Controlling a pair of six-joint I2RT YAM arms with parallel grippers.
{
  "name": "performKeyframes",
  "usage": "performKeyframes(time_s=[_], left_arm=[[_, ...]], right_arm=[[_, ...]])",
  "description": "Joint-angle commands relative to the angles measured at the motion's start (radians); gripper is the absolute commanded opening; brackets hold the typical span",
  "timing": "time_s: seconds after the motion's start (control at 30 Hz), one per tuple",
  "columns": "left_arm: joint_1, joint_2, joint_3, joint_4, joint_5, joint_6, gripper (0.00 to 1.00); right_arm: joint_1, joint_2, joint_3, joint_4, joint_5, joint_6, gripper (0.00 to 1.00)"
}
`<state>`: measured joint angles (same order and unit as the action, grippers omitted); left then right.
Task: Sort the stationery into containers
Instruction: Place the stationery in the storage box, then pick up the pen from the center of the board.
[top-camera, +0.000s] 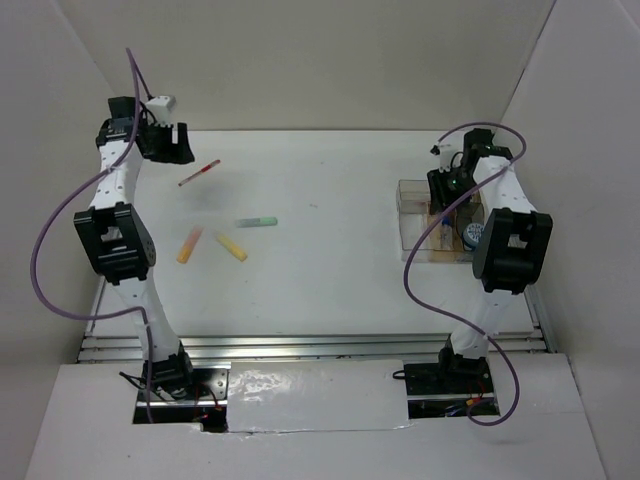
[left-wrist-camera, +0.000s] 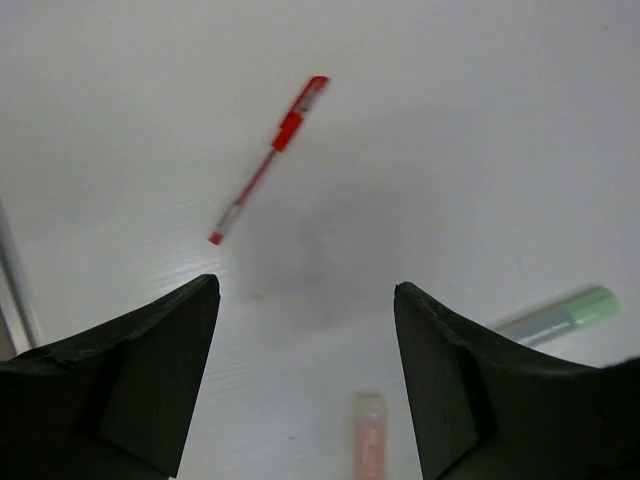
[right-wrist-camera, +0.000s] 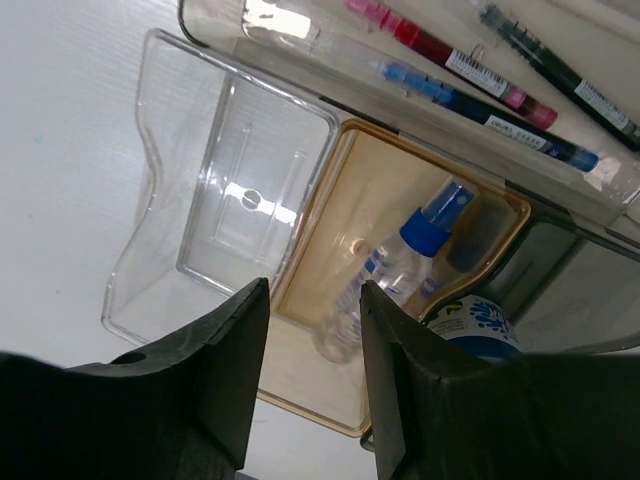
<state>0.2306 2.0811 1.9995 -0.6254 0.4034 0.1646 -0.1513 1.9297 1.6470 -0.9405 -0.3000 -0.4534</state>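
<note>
Between the fingers (left-wrist-camera: 150, 380) of the left gripper (left-wrist-camera: 305, 285) a blurred pale marker (left-wrist-camera: 370, 435) is cut off by the bottom edge, and one finger hides the green marker's (left-wrist-camera: 565, 312) near end.

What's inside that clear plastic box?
A red pen, blue pen and black pen lie in the long compartment; a blue-capped tube in the tan one; a blue-white roll beside it is partly hidden by the jaws.

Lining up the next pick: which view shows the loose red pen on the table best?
Left wrist: the red pen lies whole and sharp, near mid-frame. Top external shows the pen small and blurred; right wrist misses it.
</note>
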Motion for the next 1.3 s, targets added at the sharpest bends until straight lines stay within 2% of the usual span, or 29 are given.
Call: performKeyframes(time_s=[0.0, 0.03, 0.17, 0.27, 0.43, 0.67, 0.83, 1.0, 1.13, 1.27], left_arm=[[0.059, 0.130, 0.139, -0.062, 0.074, 0.081, 0.83], [0.067, 0.149, 0.157, -0.048, 0.069, 0.078, 0.82], [0.085, 0.177, 0.076, 0.129, 0.063, 0.056, 0.83], [0.087, 0.204, 0.019, 0.200, 0.051, 0.046, 0.84], [0.088, 0.306, 0.096, 0.181, 0.103, 0.024, 0.85], [0.088, 0.365, 0.107, 0.253, 0.037, -0.011, 0.88], [0.087, 0.418, 0.156, 0.216, 0.046, -0.013, 0.87], [0.076, 0.432, 0.174, 0.176, 0.055, 0.013, 0.80], [0.027, 0.457, 0.241, 0.063, -0.030, 0.097, 0.70], [-0.034, 0.438, 0.185, 0.020, -0.112, 0.173, 0.58]], right_arm=[[0.001, -0.081, 0.072, -0.023, -0.077, 0.032, 0.52], [0.001, -0.098, 0.068, -0.012, -0.143, 0.033, 0.60], [-0.001, -0.215, 0.031, 0.029, -0.287, 0.065, 0.62], [-0.001, -0.265, 0.014, 0.019, -0.381, 0.082, 0.62], [0.007, -0.310, -0.006, -0.001, -0.396, 0.076, 0.62], [-0.007, -0.319, 0.011, -0.027, -0.392, 0.065, 0.62], [-0.005, -0.319, 0.000, -0.024, -0.390, 0.067, 0.62], [-0.005, -0.310, 0.000, -0.023, -0.401, 0.073, 0.62], [-0.005, -0.304, 0.022, -0.032, -0.403, 0.070, 0.62], [-0.007, -0.304, 0.025, -0.037, -0.409, 0.064, 0.61]])
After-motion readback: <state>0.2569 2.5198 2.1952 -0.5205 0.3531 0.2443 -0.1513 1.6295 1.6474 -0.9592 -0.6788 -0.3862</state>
